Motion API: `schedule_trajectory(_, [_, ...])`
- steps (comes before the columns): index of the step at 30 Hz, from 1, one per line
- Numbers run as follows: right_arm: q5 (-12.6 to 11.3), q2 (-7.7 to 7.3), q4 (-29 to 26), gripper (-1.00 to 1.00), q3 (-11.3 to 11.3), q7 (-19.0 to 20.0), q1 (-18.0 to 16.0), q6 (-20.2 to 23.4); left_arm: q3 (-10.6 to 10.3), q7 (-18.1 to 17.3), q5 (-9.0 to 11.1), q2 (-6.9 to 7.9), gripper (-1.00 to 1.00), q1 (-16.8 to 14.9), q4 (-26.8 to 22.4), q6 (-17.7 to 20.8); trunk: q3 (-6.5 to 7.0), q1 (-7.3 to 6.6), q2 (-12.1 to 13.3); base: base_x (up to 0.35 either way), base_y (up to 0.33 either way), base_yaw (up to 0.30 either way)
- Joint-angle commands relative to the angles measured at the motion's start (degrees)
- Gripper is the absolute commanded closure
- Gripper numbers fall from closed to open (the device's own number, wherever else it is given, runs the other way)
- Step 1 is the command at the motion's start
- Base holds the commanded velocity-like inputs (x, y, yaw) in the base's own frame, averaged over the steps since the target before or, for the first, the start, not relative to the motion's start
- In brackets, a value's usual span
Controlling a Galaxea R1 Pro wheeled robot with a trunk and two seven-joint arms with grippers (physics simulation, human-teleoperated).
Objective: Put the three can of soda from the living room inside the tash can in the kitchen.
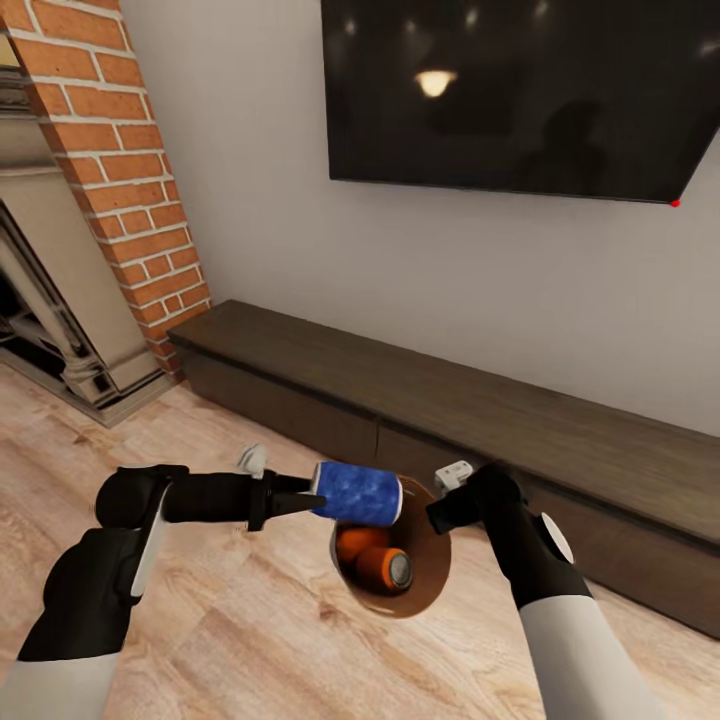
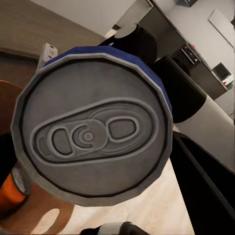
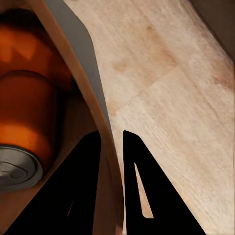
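Observation:
A can of soda with a blue body [image 1: 358, 493] and a round grey top [image 2: 93, 122] lies sideways in my left gripper [image 1: 303, 495], which is shut on it. It hangs just over the rim of the tash can [image 1: 432, 585], a tan bin with a brown inside, tilted up off the floor. Two orange cans of soda [image 1: 385, 567] [image 1: 357, 543] lie inside it. My right gripper [image 1: 442, 514] is shut on the bin's rim, one finger [image 3: 73, 196] inside the wall [image 3: 83, 73] and the other outside. The nearer orange can [image 3: 27, 112] lies beside the inner finger.
I am in the living room. A long low dark cabinet [image 1: 450, 400] runs along the wall right behind the bin, under a black TV [image 1: 520, 90]. The red brick fireplace [image 1: 130, 170] stands at the left. Wood-plank floor [image 1: 230, 620] lies under both arms.

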Motion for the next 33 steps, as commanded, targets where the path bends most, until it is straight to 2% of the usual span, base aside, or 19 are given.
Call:
schedule_trajectory(1, [-1.2, 0.16, 0.0, 1.00, 0.6, 0.2, 0.0, 0.6, -0.2, 1.5, 0.1, -0.19, 1.00, 0.0, 0.0, 0.0, 0.01, 0.00, 0.0, 0.000, 0.000, 0.000])
schedule_trajectory(4, [-1.2, 0.63, -0.1, 1.00, 1.5, 0.1, 0.0, 0.6, -2.3, 5.6, 0.0, -0.86, 1.00, 0.0, 0.1, 0.0, 0.01, 0.00, 0.0, 0.000, 0.000, 0.000])
schedule_trajectory(7, [-1.1, 1.06, -0.2, 1.00, 1.8, 0.1, -0.1, 0.6, -5.6, 11.5, 0.0, -1.22, 1.00, 0.0, 0.1, 0.0, 0.01, 0.00, 0.0, 0.000, 0.000, 0.000])
schedule_trajectory(10, [-1.0, 1.17, -0.2, 1.00, 1.9, 0.1, -0.1, 0.6, -7.1, 14.8, 0.0, -1.30, 1.00, 0.1, 0.1, 0.0, 0.01, 0.00, 0.0, 0.000, 0.000, 0.000])
schedule_trajectory(12, [-1.0, 1.18, -0.2, 1.00, 1.9, 0.1, -0.1, 0.6, -7.6, 15.5, 0.0, -1.32, 1.00, 0.1, 0.1, 0.0, 0.01, 0.00, 0.0, 0.000, 0.000, 0.000])
schedule_trajectory(14, [-1.0, 1.24, -0.2, 1.00, 1.9, 0.2, -0.1, 0.6, -9.5, 17.6, 0.0, -1.28, 1.00, 0.2, 0.1, 0.0, 0.01, 0.00, 0.0, 0.000, 0.000, 0.000])
schedule_trajectory(18, [-1.2, 1.27, -0.2, 1.00, 1.9, 0.1, -0.5, 0.6, -14.2, 24.3, -0.1, -1.23, 1.00, 0.2, 0.1, 0.0, 0.01, 0.00, 0.0, 0.000, 0.000, 0.000])
schedule_trajectory(19, [-1.2, 1.27, -0.2, 1.00, 1.9, 0.1, -0.6, 0.6, -14.8, 24.7, -0.1, -1.24, 1.00, 0.2, 0.1, 0.0, 0.01, 0.00, 0.0, 0.000, 0.000, 0.000])
schedule_trajectory(22, [-1.2, 1.30, -0.2, 1.00, 1.9, 0.2, -0.9, 0.6, -19.2, 26.8, -0.3, -1.25, 1.00, 0.2, 0.1, 0.0, 0.01, 0.00, 0.0, 0.000, 0.000, 0.000])
schedule_trajectory(23, [-1.3, 1.30, -0.2, 1.00, 1.9, 0.2, -1.0, 0.6, -20.1, 27.9, -0.3, -1.25, 1.00, 0.2, 0.1, 0.0, 0.01, 0.00, 0.0, 0.000, 0.000, 0.000])
schedule_trajectory(33, [-1.3, 1.30, -0.2, 1.00, 1.9, 0.2, -1.0, 0.6, -23.5, 33.8, -0.3, -1.25, 1.00, 0.2, 0.2, 0.0, 0.01, 0.00, 0.0, 0.000, 0.000, 0.000])
